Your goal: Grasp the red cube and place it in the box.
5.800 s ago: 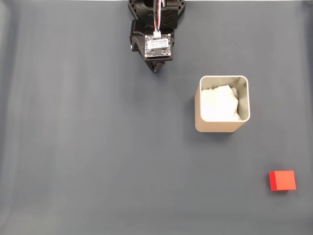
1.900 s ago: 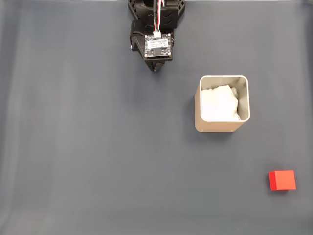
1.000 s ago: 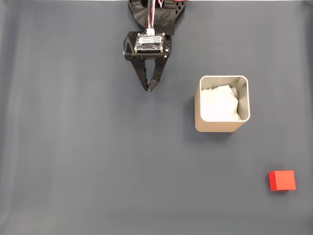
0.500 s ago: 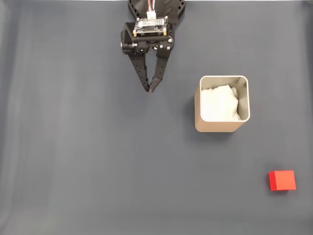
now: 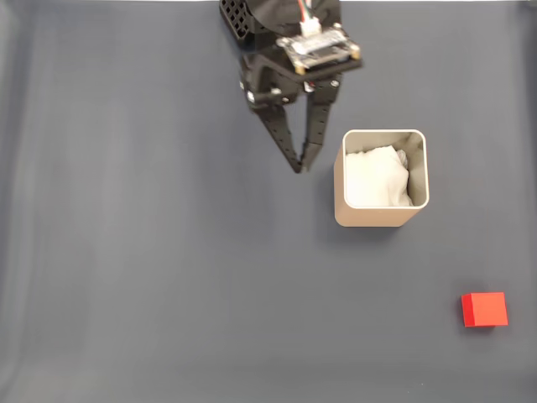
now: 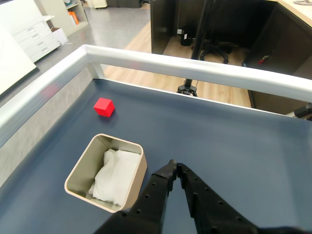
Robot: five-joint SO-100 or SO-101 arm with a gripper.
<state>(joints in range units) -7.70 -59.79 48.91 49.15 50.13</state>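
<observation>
the claw [image 5: 300, 165] is clenched and empty, just beside the box [image 5: 382, 217]. the red cube [image 5: 484, 309] lies well apart on the tabletop [image 5: 151, 277]; the box should be skirted and the claw released before descent.

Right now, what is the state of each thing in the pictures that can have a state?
end effector: shut, fingertips together, empty, beside the box in the fixed view
red cube: resting on the table, not grasped, apart from the box
box: upright, open at the top, holds white paper, no cube inside
</observation>
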